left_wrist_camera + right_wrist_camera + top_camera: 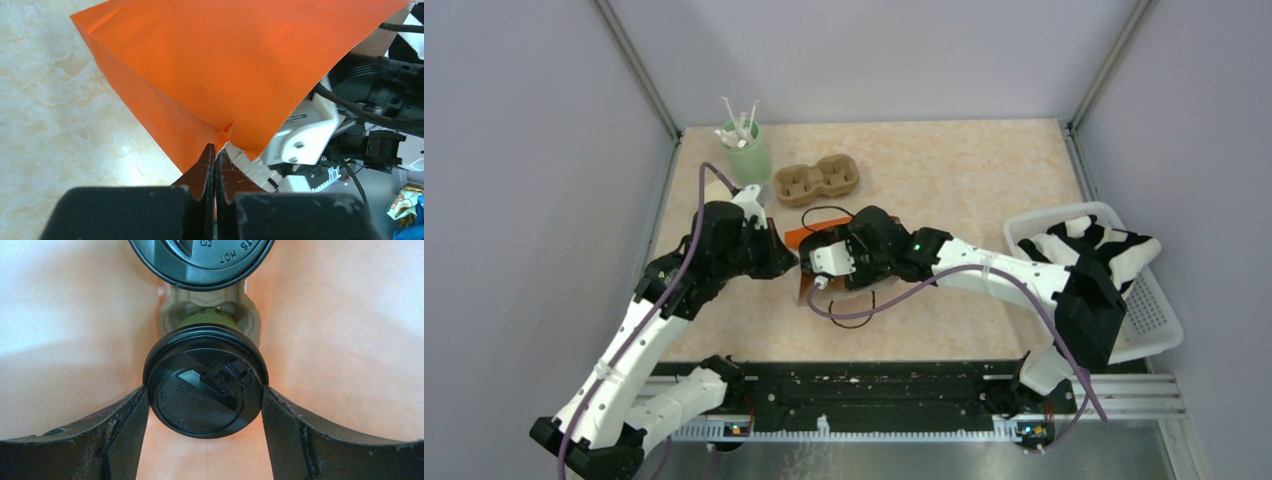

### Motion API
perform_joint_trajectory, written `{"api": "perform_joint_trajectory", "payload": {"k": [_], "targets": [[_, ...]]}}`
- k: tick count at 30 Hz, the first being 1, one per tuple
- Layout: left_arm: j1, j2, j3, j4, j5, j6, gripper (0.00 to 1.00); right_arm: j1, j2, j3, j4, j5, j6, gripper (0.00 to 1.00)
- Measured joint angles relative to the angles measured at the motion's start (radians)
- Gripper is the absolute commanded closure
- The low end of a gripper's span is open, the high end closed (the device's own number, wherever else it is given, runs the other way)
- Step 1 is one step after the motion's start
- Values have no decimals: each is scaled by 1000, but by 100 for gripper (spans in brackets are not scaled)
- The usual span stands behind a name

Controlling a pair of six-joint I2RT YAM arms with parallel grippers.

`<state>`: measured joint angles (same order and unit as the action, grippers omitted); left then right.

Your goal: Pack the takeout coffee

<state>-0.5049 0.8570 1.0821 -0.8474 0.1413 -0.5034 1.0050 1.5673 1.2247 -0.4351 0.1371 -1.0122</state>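
Your right gripper [204, 390] is down inside the orange paper bag [240, 65]. Its two fingers [125, 430] are spread wide and pressed against opposite sides of the takeout coffee [205, 375] at the rim of its black lid. So the cup is in the bag, upright, with its lid facing your wrist camera and a sliver of its olive-green wall showing below the lid.

Deeper in the bag, just beyond that cup, you can see a second black lid [200, 260]. Between the two lids is a tan moulded holder [252, 322]. The cup you hold appears to sit in it, though you cannot tell how far down.

Your left gripper [216, 150] is at the bag's left edge, its fingers pressed together and pinching a fold of the orange paper. The paper puckers right where they bite.

From the top camera, the bag [796, 238] stands on the table [964, 180], with both wrists crowding its mouth. Beyond the bag lies a brown two-cup carrier [816, 182]. Just left of the carrier stands a pale-green cup of white sticks [746, 155]. Well off to the bag's right is a white basket [1159, 330] with a black-and-white striped cloth [1089, 240] draped in it.
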Motion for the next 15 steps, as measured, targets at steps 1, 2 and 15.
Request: {"api": "perform_joint_trajectory", "payload": {"k": [1,2,15], "targets": [[0,9,13,-7,0,0,100,-2,8,1,1,-7,0,60],[0,21,31,-19,0,0,100,-5,17,2,0,-15,0,60],[0,148,200,-166,53,-20,100,-6,30,150,-246,-134,78,60]]}}
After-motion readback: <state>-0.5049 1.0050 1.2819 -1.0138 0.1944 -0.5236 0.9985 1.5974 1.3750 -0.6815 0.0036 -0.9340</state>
